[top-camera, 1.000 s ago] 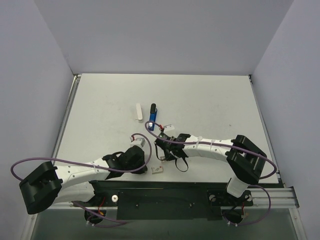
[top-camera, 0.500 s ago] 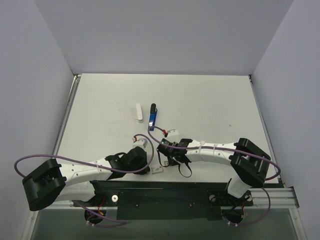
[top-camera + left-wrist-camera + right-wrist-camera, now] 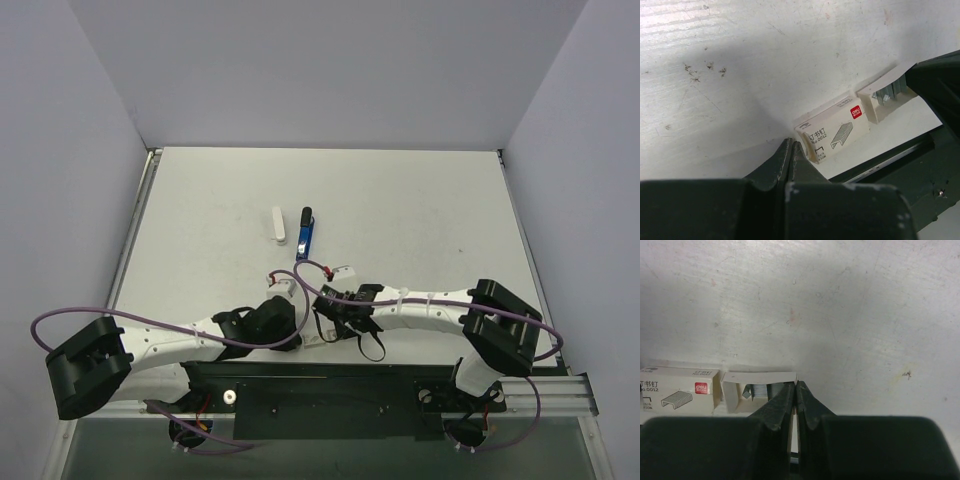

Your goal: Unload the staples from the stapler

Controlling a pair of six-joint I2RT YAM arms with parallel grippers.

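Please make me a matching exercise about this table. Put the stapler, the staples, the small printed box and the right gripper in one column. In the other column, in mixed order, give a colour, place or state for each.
Things
1. stapler
2. staples
3. staple box
4. right gripper

Descriptions
A. white with a red mark, at the table's near edge
B. blue with a black end
C. shut
D. in the open tray of the staple box

Pairs: 1-B, 2-D, 3-A, 4-C
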